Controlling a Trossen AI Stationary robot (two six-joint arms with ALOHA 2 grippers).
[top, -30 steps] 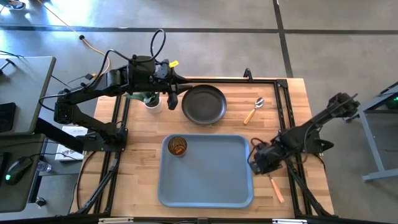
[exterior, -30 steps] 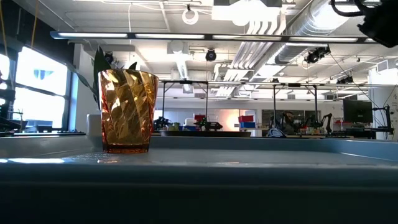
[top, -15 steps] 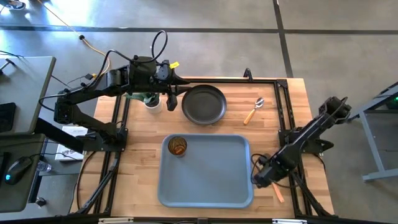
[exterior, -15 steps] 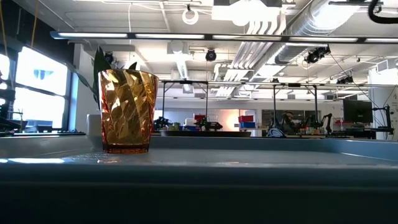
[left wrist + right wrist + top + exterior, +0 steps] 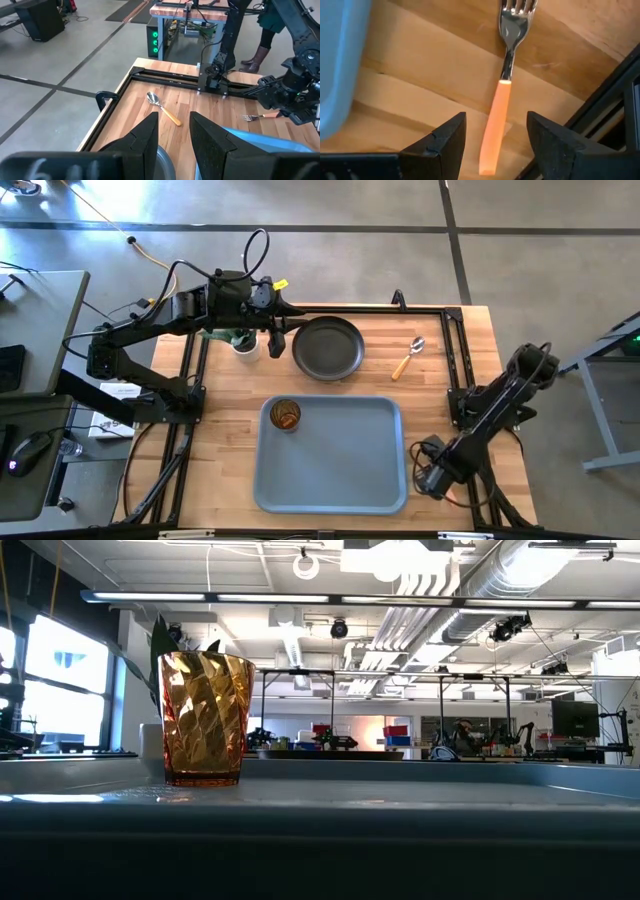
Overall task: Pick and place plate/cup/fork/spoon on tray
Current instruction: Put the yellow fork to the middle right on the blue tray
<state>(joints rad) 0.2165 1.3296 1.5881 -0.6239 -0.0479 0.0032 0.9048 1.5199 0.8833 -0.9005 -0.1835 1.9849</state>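
The amber cup (image 5: 285, 416) stands upright in the far left corner of the blue-grey tray (image 5: 340, 465); the low view shows the cup (image 5: 205, 718) close up. The dark plate (image 5: 327, 347) lies on the table beyond the tray. The spoon (image 5: 408, 358) lies to the plate's right. The fork (image 5: 502, 85) lies on the table right of the tray, its prongs pointing away from my right gripper. My right gripper (image 5: 495, 127) is open, one finger on either side of the orange handle (image 5: 496, 125). My left gripper (image 5: 172, 132) is open beside the plate's left rim (image 5: 162, 164).
A white pot with a green plant (image 5: 243, 340) stands just left of my left gripper. Black frame rails (image 5: 455, 370) run along the table's edges, one close beside the fork. A person (image 5: 267, 25) stands beyond the table's right side.
My right gripper has gone toward the table's near edge, along the tray's right side, and now stands over the fork. My left arm, the cup, the plate and the spoon have kept still.
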